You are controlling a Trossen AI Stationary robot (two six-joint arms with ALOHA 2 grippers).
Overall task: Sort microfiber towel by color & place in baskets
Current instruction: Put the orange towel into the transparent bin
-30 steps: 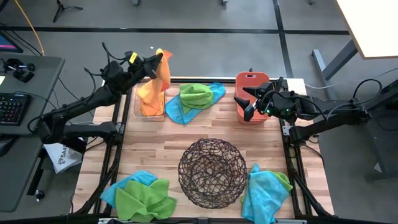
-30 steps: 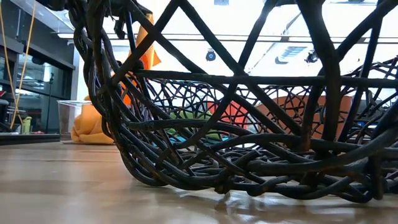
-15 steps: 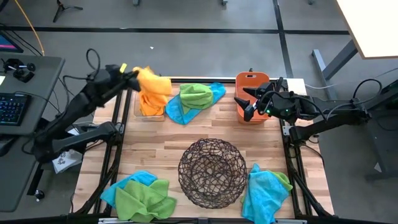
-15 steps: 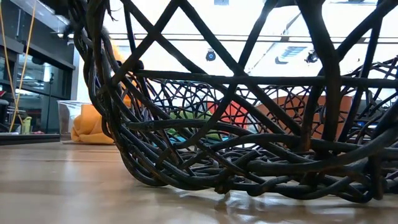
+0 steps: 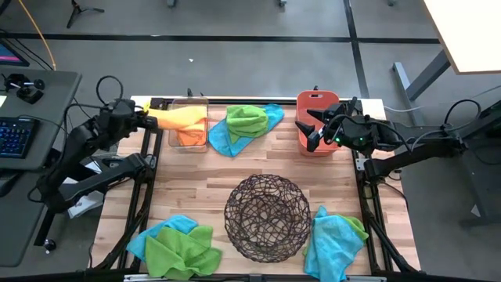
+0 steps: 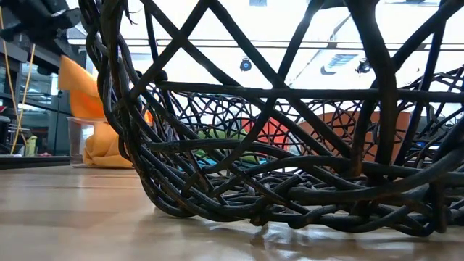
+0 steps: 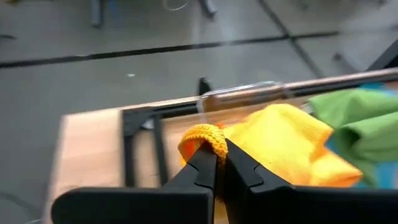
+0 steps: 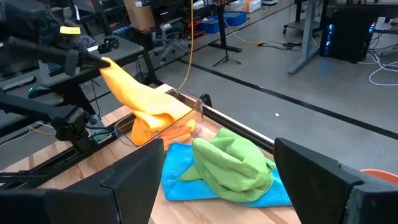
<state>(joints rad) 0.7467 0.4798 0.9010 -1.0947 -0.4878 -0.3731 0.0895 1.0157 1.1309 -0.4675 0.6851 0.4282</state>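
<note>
My left gripper (image 5: 149, 120) is over the table's left edge, shut on an orange towel (image 5: 178, 117). The towel runs from the gripper over the left wall of the clear bin (image 5: 189, 142), where more orange cloth (image 8: 149, 129) lies. In the low view the orange towel (image 6: 81, 85) shows raised behind the wire bowl (image 6: 290, 145). My right gripper (image 5: 308, 135) is open and empty, hovering at the near left side of the salmon bin (image 5: 317, 106). A green towel (image 5: 246, 119) lies on a blue one (image 5: 222, 142) between the two bins. My left gripper pinches a bunched hemmed edge (image 7: 204, 135) of the orange towel between its two fingers (image 7: 239, 167). The fingers come roughly level from the table's left side. The held end is lifted clear. From there the cloth (image 8: 127, 81) slants down into the clear bin, where its other end rests.
The round wire bowl (image 5: 268, 217) sits in the middle near part of the table. A green and blue pile (image 5: 178, 247) lies at the near left corner. A blue towel over a green one (image 5: 333, 243) lies at the near right. Bare wood shows between bowl and bins.
My left gripper has swung from above the clear bin toward the table's left edge and down, staying shut on the orange towel. The towel hung upright over the bin before. Its held end is now drawn out leftward past the bin wall, and its lower end stays in the bin.
</note>
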